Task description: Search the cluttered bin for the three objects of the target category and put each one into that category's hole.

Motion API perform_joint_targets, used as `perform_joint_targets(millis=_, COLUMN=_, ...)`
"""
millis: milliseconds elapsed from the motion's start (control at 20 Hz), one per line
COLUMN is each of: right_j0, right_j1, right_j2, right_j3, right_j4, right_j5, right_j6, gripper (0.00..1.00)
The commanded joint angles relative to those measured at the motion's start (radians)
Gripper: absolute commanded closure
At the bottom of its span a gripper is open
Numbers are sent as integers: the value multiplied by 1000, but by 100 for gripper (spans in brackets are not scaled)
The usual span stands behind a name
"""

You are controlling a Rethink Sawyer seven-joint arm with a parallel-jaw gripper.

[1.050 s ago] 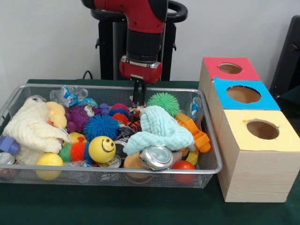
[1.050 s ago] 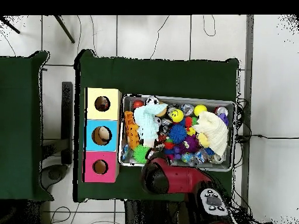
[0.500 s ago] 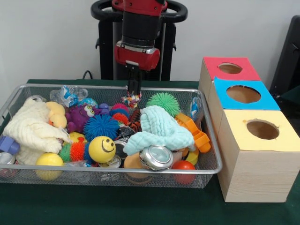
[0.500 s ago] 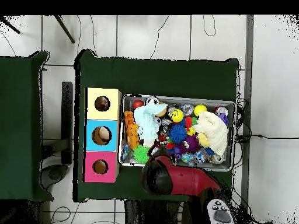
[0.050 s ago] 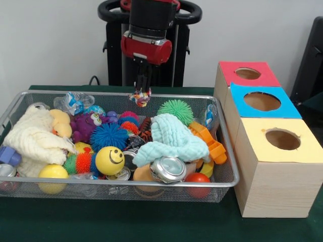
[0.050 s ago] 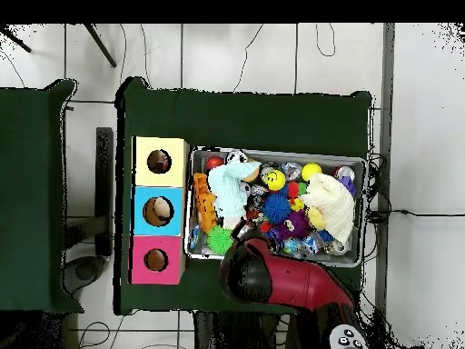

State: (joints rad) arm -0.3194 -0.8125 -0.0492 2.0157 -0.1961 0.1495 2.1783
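Risen since a second ago: jaws (image 5: 142, 91) now above bin's (image 5: 30, 189) far rim, clamped on small striped toy (image 5: 140, 97) hanging clear of clutter. Lifted high, probably to clear mesh wall before crossing to boxes (image 5: 272, 166).

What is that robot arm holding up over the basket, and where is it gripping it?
The end effector holds a small multicoloured toy by its top, hanging above the wire basket. What kind of toy it is cannot be told.
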Motion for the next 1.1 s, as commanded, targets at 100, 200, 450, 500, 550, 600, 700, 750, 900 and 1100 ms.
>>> perform_joint_targets(millis=100, right_j0=50, right_j1=-42, right_j2=52, right_j3=-90, right_j4=134, right_j5=253, right_j6=131, gripper=100)
perform_joint_targets(millis=200, right_j0=68, right_j1=-32, right_j2=40, right_j3=-118, right_j4=151, right_j5=277, right_j6=139, gripper=100)
perform_joint_targets(millis=450, right_j0=108, right_j1=-20, right_j2=24, right_j3=-170, right_j4=194, right_j5=261, right_j6=174, gripper=100)
perform_joint_targets(millis=500, right_j0=123, right_j1=-20, right_j2=15, right_j3=-193, right_j4=201, right_j5=282, right_j6=179, gripper=100)
perform_joint_targets(millis=550, right_j0=138, right_j1=-21, right_j2=8, right_j3=-203, right_j4=209, right_j5=297, right_j6=184, gripper=100)
perform_joint_targets(millis=600, right_j0=155, right_j1=-18, right_j2=1, right_j3=-226, right_j4=220, right_j5=329, right_j6=195, gripper=100)
perform_joint_targets(millis=700, right_j0=190, right_j1=2, right_j2=-22, right_j3=-264, right_j4=237, right_j5=353, right_j6=219, gripper=100)
perform_joint_targets(millis=750, right_j0=203, right_j1=9, right_j2=-33, right_j3=-280, right_j4=245, right_j5=361, right_j6=227, gripper=100)
perform_joint_targets(millis=900, right_j0=243, right_j1=25, right_j2=-62, right_j3=-323, right_j4=277, right_j5=395, right_j6=254, gripper=100)
perform_joint_targets(millis=1100, right_j0=285, right_j1=33, right_j2=-101, right_j3=-389, right_j4=304, right_j5=467, right_j6=271, gripper=100)
